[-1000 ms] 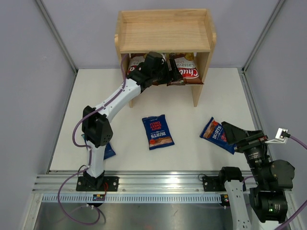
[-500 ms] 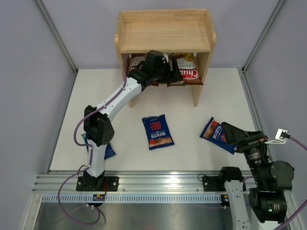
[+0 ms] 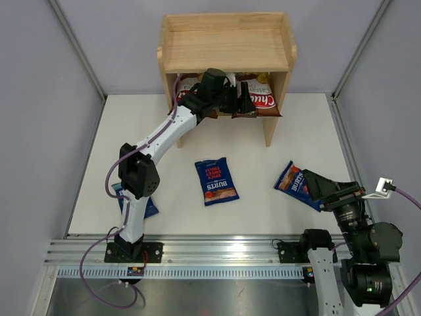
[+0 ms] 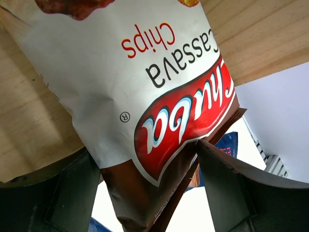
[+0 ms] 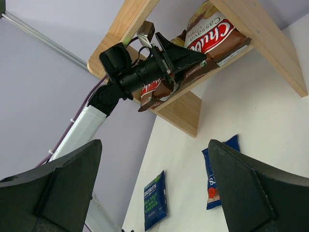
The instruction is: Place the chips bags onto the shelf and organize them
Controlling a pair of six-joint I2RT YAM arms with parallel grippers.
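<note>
The wooden shelf (image 3: 227, 43) stands at the back of the table. Two brown Chuba bags lie on its lower tier: one at the left (image 3: 187, 84), one at the right (image 3: 264, 99). My left gripper (image 3: 242, 102) reaches into that tier. Its jaws are open, one on each side of the right Chuba bag's bottom edge (image 4: 145, 193). Three blue Burts bags lie on the table: one in the middle (image 3: 216, 181), one at the right (image 3: 293, 179), one at the left (image 3: 141, 207) partly hidden by the left arm. My right gripper (image 3: 312, 185) is open and empty, well above the right blue bag's near end.
The shelf's top tier (image 3: 227, 29) holds nothing. The shelf's right side panel (image 3: 276, 108) stands just right of the Chuba bag. Grey walls close in the white table (image 3: 171, 171) at the back and both sides. A metal rail (image 3: 217, 250) runs along the near edge.
My left gripper has shifted a little to the right inside the lower tier, and the right Chuba bag has slid right with it. The right arm has hardly moved.
</note>
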